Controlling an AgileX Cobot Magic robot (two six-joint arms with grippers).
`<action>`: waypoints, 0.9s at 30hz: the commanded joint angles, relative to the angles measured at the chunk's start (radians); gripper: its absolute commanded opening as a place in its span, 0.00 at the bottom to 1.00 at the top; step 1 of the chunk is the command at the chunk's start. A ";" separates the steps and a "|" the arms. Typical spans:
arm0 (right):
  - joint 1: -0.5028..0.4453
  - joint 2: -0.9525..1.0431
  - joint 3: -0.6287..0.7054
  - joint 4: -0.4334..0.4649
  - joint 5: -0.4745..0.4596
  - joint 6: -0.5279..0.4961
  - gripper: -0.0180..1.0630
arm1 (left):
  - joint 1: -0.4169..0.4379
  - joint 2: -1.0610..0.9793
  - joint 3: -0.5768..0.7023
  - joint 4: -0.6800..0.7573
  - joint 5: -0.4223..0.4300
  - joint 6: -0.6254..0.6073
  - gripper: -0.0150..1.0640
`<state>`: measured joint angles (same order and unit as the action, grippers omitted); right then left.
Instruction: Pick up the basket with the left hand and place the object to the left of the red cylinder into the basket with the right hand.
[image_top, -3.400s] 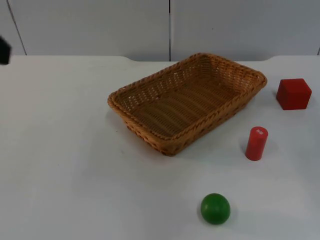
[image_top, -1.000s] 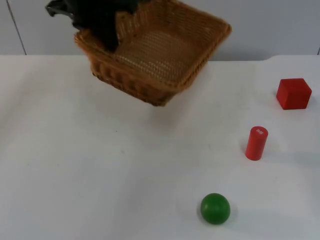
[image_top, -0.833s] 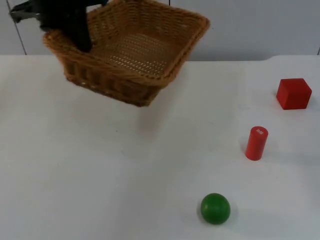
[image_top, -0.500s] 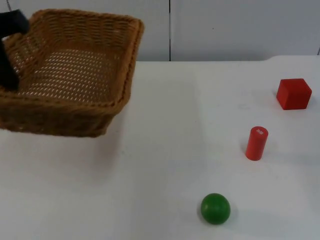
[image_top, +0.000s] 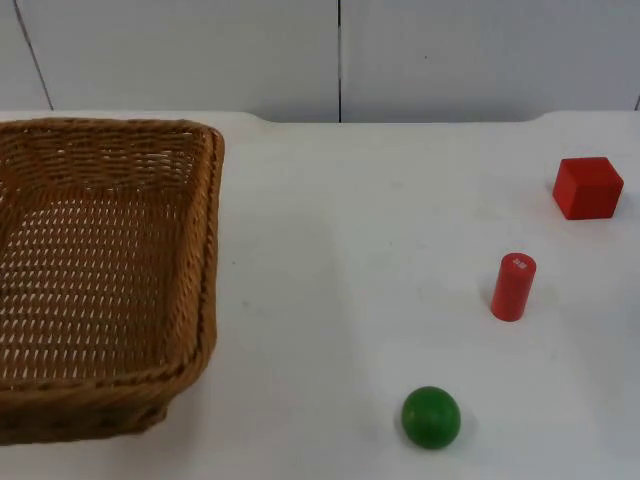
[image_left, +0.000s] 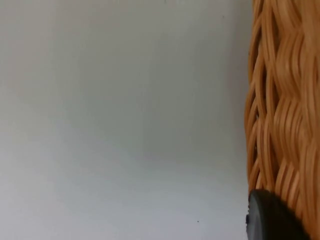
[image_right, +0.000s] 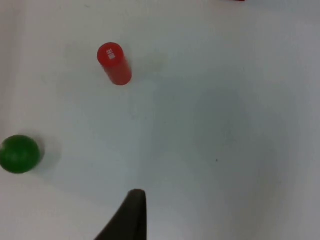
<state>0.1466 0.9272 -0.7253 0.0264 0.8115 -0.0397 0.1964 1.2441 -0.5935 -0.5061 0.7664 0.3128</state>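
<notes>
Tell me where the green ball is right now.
In the top view the green ball rests on the white table near its front edge, in front of and left of the upright red cylinder, well right of the basket.

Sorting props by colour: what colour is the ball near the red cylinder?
Green; the ball shows best in the top view.

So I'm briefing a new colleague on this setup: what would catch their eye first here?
The big wicker basket at the table's left edge dominates, close to the top camera. Against the white table three bright things stand out on the right: a green ball nearest, a red cylinder upright behind it, and a red cube farthest back.
</notes>
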 joint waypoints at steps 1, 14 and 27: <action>0.038 -0.001 0.000 0.003 0.004 -0.006 0.99 | 0.003 -0.014 0.008 -0.040 -0.037 0.004 0.01; 0.335 0.051 0.000 0.060 0.026 -0.047 0.99 | 0.003 -0.014 0.008 -0.076 -0.047 0.108 0.01; 0.596 0.523 -0.066 0.047 -0.183 -0.067 0.99 | 0.003 -0.014 0.008 -0.179 -0.021 0.252 0.01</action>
<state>0.7359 1.4104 -0.7722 0.0786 0.6591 -0.0937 0.1964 1.2441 -0.5875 -0.6470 0.7426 0.5539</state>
